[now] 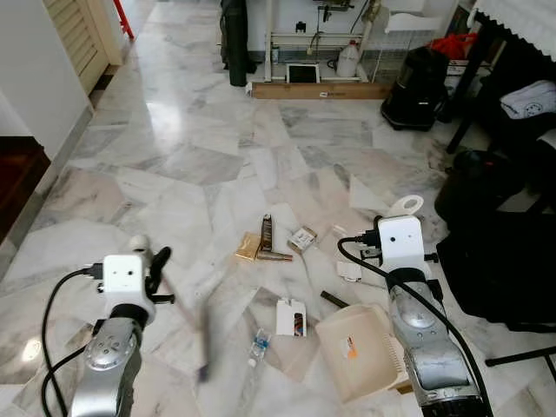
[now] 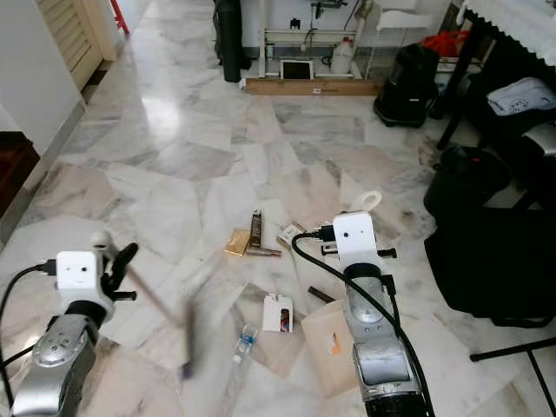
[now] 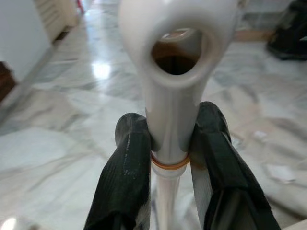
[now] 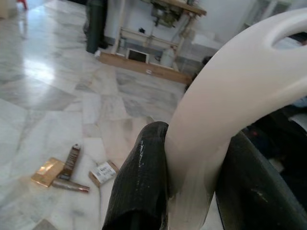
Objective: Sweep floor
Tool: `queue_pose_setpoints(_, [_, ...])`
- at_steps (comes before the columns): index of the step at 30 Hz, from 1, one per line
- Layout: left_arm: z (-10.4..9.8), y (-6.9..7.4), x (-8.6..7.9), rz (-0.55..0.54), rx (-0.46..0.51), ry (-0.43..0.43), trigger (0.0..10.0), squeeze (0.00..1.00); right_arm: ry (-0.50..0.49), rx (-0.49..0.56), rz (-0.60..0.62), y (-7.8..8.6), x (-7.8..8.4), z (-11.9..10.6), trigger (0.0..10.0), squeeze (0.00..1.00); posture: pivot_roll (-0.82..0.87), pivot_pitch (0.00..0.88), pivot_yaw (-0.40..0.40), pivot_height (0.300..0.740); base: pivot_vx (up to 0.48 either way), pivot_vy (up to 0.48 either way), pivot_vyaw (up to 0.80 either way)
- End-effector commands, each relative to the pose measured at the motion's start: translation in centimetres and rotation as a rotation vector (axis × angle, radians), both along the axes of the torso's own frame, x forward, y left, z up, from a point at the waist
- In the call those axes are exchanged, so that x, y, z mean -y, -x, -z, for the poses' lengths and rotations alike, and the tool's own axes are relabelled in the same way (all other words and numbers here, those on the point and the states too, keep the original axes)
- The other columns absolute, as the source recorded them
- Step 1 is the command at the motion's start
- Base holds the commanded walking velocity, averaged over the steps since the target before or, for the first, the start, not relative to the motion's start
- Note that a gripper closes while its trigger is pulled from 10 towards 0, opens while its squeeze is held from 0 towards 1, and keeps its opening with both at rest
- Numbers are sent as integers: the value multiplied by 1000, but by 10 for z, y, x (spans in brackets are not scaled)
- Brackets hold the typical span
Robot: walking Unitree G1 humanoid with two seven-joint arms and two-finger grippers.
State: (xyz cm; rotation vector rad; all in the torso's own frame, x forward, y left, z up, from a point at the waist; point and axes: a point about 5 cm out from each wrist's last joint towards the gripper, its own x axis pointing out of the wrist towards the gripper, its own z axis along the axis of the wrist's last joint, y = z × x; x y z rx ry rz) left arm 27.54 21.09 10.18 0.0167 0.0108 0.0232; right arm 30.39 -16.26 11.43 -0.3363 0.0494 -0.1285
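My left gripper (image 3: pixel 170 122) is shut on the white handle of a broom (image 3: pixel 175 62), just below its hanging hole. The broom's stick (image 1: pixel 198 334) slants down to the floor in front of me, blurred. My right gripper (image 4: pixel 192 143) is shut on the curved cream handle (image 4: pixel 225 91) of a dustpan. The beige dustpan (image 1: pixel 358 349) rests on the marble floor at the lower right. Litter lies between them: a gold packet (image 1: pixel 248 247), a brown tube (image 1: pixel 267 231), a small box (image 1: pixel 302 239), a white carton (image 1: pixel 291 317) and a small plastic bottle (image 1: pixel 258 344).
A black bag (image 1: pixel 499 265) and dark furniture crowd the right side. A black vacuum (image 1: pixel 415 78), a wooden plank (image 1: pixel 317 89) and a rack stand at the far end. A white wall (image 1: pixel 39 78) and a dark step (image 1: pixel 16 174) border the left.
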Motion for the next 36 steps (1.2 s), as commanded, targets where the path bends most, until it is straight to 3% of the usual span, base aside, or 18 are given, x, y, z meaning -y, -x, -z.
queue_pose_setpoints(1, [-1,-1,-6,-4,17,2,10000,0,-15,53,7,-6,0,-8,10000,0,47,49,-12,740,0,0,0])
queue_pose_setpoints(11, [-9,-12,-1,65,50,-31,10000,0,-110,64,54,-9,2,13,10000,0,53,51,-5,740,0,0,0])
queue_pose_setpoints(24, [-10,-13,1,75,67,-30,10000,0,-106,54,79,-8,6,33,10000,0,59,60,-6,740,0,0,0])
queue_pose_setpoints(26, [-10,-15,4,85,74,-25,10000,0,-108,17,78,-4,4,46,10000,0,65,66,-7,740,0,0,0])
queue_pose_setpoints(36, [-11,-18,4,69,84,4,10000,0,-103,-16,88,2,1,59,10000,0,73,77,-2,740,0,0,0])
